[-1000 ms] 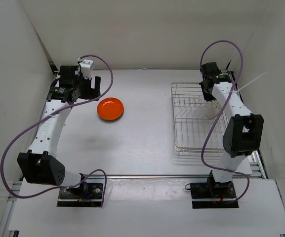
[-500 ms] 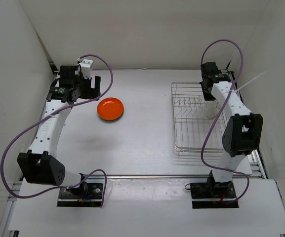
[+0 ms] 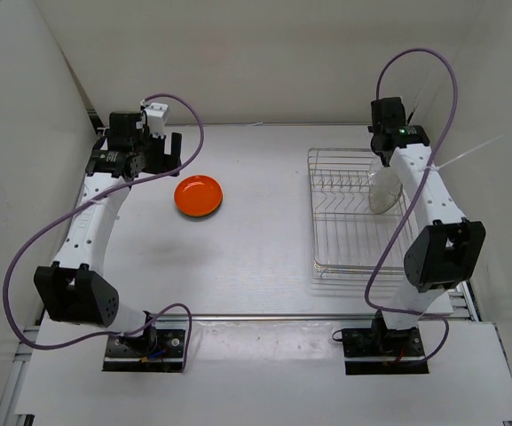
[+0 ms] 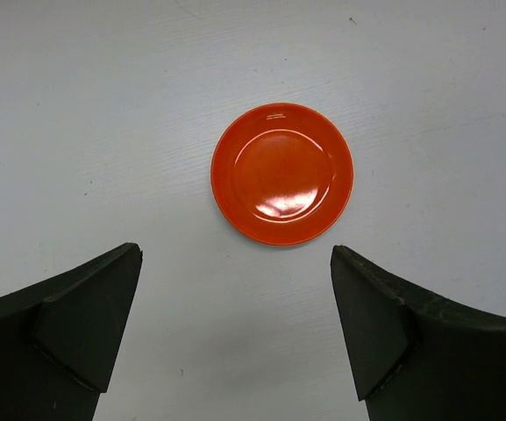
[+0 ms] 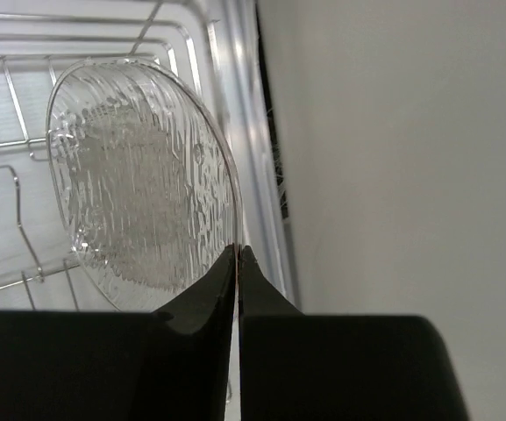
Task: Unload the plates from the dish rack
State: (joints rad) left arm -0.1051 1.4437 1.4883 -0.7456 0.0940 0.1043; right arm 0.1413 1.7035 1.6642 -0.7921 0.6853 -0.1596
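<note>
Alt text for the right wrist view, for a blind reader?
The right gripper is shut on the rim of a clear, ribbed glassy plate, the silver wire dish rack behind it. White wall fills the right side.

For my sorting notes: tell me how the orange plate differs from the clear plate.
The orange plate is opaque and glossy; the clear plate is see-through and ribbed. The orange plate lies flat on the table, ungripped; the clear plate stands on edge at the dish rack, rim pinched by the right gripper. Both are round.
</note>
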